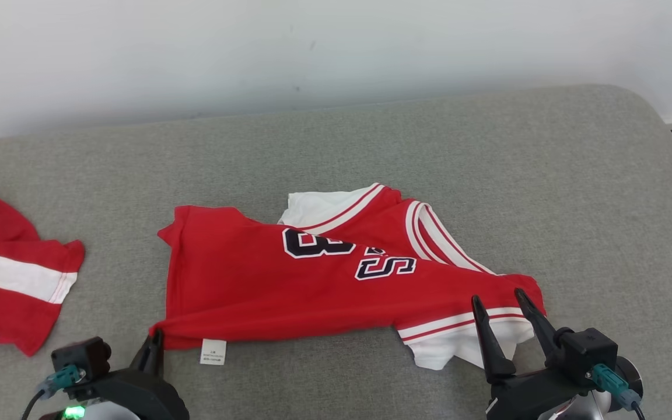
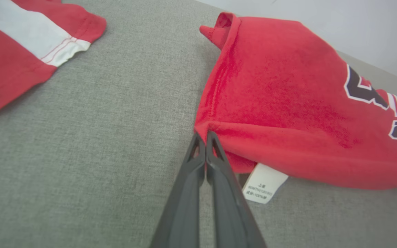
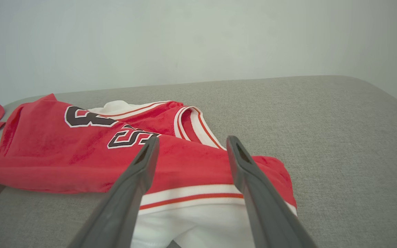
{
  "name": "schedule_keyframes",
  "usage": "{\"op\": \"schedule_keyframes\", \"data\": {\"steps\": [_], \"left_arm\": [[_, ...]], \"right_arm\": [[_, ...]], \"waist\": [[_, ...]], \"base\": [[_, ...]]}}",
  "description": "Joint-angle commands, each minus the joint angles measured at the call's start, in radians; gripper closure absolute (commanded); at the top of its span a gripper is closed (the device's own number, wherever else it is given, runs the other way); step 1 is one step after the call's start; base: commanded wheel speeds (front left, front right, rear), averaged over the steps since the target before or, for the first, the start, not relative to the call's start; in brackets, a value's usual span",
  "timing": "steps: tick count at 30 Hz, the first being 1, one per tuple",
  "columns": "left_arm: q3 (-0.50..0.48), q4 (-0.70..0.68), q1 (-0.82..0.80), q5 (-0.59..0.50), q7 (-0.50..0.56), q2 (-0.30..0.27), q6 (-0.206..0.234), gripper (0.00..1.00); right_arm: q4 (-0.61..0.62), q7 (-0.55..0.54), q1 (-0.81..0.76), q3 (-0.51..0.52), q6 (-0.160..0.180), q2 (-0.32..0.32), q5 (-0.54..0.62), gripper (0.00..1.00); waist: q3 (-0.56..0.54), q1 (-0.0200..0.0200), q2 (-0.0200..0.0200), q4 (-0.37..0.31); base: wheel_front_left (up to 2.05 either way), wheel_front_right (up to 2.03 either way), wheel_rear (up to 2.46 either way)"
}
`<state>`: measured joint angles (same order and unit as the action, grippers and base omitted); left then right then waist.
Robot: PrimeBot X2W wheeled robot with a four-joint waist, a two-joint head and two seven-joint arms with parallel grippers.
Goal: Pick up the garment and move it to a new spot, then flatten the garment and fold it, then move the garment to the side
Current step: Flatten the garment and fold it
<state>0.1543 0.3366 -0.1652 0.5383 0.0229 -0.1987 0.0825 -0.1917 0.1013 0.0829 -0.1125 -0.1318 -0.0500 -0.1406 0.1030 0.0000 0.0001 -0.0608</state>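
The garment (image 1: pixel 312 286) is a red jersey with white trim and dark numerals, lying crumpled across the grey cushion (image 1: pixel 517 175). My left gripper (image 1: pixel 155 339) is shut on its near left corner, and the fabric tapers into the closed tips (image 2: pixel 202 136). A white care label (image 2: pixel 264 187) hangs under that raised edge. My right gripper (image 1: pixel 500 297) stands open just above the jersey's near right end, its fingers straddling the red and white striped band (image 3: pixel 191 198). Nothing sits between its fingers (image 3: pixel 143 162).
A second red and white garment (image 1: pixel 3 280) lies at the cushion's left edge. A pale wall (image 1: pixel 312 46) runs behind the cushion. The cushion's rounded right edge (image 1: pixel 671 134) drops to the floor. Bare grey fabric lies behind and right of the jersey.
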Motion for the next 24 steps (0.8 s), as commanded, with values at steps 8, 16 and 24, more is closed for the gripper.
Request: {"op": "schedule_keyframes", "data": {"steps": [8,16,24], "left_arm": [[-0.007,0.160,-0.066,-0.021,-0.167,0.017,-0.035,0.00],[-0.040,0.130,0.002,-0.038,-0.284,0.033,-0.064,0.00],[-0.103,-0.132,0.150,-0.156,-0.288,0.074,-0.090,0.00]], "right_arm": [[-0.001,-0.003,-0.001,0.007,0.002,-0.001,0.008,0.00],[0.004,-0.011,-0.032,0.029,0.002,-0.001,0.007,0.00],[-0.011,-0.032,-0.069,0.072,0.002,-0.001,-0.006,0.00]], "waist": [[-0.008,0.0000,-0.0001,-0.024],[-0.059,0.0000,-0.0001,0.008],[-0.108,0.0000,-0.0001,0.048]], "base": [[0.00,0.00,0.00],[0.00,0.00,0.00],[0.00,0.00,0.00]]}}
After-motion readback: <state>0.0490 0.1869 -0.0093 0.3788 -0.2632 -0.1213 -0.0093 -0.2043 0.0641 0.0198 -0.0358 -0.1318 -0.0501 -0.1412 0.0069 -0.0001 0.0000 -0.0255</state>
